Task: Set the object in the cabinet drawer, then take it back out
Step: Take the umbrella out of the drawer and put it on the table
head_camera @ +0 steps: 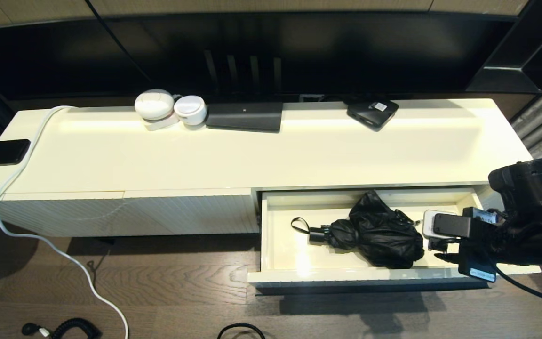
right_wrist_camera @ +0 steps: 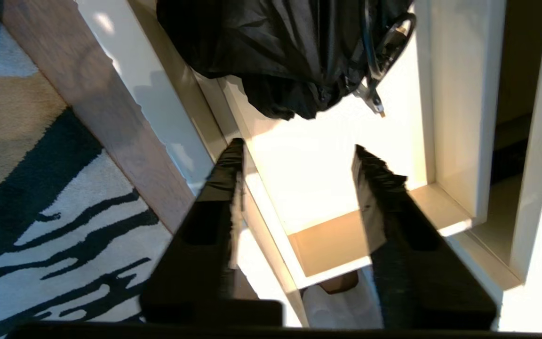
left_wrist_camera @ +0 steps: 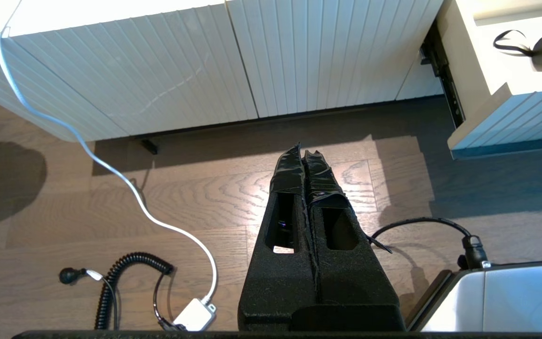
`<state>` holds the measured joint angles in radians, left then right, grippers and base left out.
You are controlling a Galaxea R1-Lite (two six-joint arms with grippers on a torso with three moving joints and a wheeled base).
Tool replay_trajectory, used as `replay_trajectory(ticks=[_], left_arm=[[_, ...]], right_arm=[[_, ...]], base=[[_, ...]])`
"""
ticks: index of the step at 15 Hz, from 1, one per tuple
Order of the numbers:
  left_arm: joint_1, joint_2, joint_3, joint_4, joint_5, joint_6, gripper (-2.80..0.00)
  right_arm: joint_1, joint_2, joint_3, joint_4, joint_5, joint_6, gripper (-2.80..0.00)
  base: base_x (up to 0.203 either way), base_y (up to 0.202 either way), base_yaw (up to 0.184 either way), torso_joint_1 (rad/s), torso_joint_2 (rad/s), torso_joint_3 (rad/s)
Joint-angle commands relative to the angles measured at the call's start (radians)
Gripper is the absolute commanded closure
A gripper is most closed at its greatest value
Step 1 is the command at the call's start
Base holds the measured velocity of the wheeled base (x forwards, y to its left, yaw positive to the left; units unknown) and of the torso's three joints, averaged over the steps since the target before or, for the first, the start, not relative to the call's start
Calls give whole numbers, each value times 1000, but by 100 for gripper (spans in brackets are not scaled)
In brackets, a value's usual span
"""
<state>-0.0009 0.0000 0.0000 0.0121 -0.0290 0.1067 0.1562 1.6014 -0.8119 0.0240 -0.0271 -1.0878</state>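
The cabinet drawer [head_camera: 284, 252] stands pulled out at the cabinet's right end, cream inside. A black folded umbrella [head_camera: 379, 233] lies in it, handle and wrist strap pointing left. My right gripper [head_camera: 440, 249] hovers just right of the umbrella, over the drawer's right end. In the right wrist view this gripper [right_wrist_camera: 299, 148] is open with nothing between its fingers, the umbrella [right_wrist_camera: 280, 52] lying beyond the tips and apart from them. My left gripper [left_wrist_camera: 303, 153] is shut and empty, high over the wooden floor, back from the closed ribbed panels.
On the cabinet top sit two white round devices [head_camera: 170, 108], a flat black box [head_camera: 245, 116] and a small black device [head_camera: 372, 113]. A black phone [head_camera: 0, 151] lies at its left end. A white cable [head_camera: 40, 235] trails to the floor. A patterned rug [right_wrist_camera: 26, 188] lies in front of the drawer.
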Motion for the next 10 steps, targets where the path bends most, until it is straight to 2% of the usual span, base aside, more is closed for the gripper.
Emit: replay_trajectory(ticks=[1, 4, 10], left_arm=[[-1, 0, 0, 0, 0, 1, 0], [0, 0, 0, 0, 0, 1, 0], [-1, 0, 0, 0, 0, 1, 0]], right_arm=[[7, 51, -9, -4, 5, -7, -280], [8, 114, -58, -10, 50, -17, -280], [1, 233, -186, -3, 77, -55, -280]], base=[[0, 0, 0, 0, 0, 0], [0, 0, 0, 0, 0, 0], [0, 0, 0, 0, 0, 0]])
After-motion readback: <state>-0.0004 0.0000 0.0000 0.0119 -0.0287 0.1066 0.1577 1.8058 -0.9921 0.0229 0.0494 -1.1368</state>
